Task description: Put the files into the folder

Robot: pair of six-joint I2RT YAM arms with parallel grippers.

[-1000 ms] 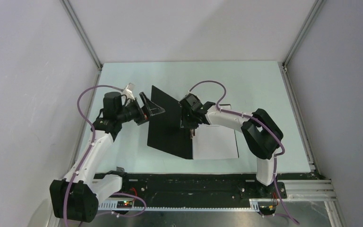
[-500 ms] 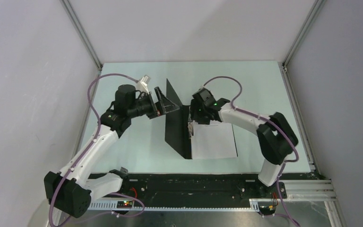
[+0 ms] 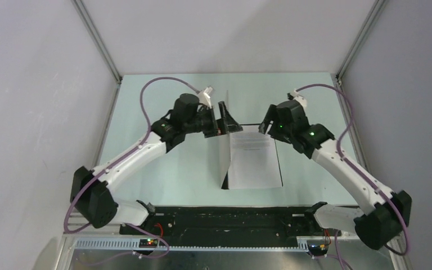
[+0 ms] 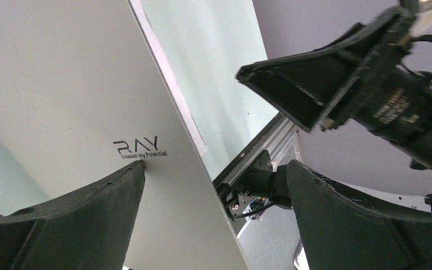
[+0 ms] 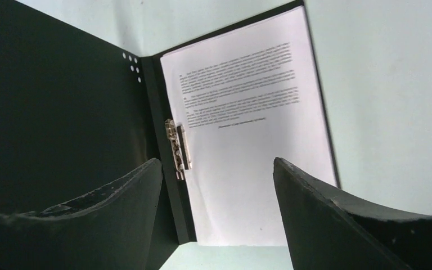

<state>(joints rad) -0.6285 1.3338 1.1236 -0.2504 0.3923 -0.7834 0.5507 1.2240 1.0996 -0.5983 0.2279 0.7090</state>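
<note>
1. Swinging up off the worktop (image 3: 163,169), the front cover (image 3: 225,163) of the folder (image 5: 62,112) now stands almost on edge over the spine; a second ago it lay tilted open to the left, its black inside facing the overhead camera.
2. With it the left claw (image 3: 225,119) has travelled to the right; it is spread wide and holds nothing; one finger (image 4: 90,208) presses against the cream outer face, just under the printed logo (image 4: 138,147), so this is a push and not a pinch.
3. Off the page has gone the right claw (image 5: 216,163); a second ago it sat low on the paper near the spine; now it hangs above the far end of the folder, jaws parted wide with nothing between them.
4. On the folder's right half lie the files (image 3: 254,160), flat, a printed sheet on top, its left edge just beside the metal clip (image 5: 177,149) (whether the second sheet lies beneath it I cannot tell).
5. For the task, as I judge it: the loading looks done and the closing is in hand; with the right claw clear, the cover is free to come down on the paper; the risks are that the unheld sheet shifts, or that the cover tips back to the left if the push stops short.
</note>
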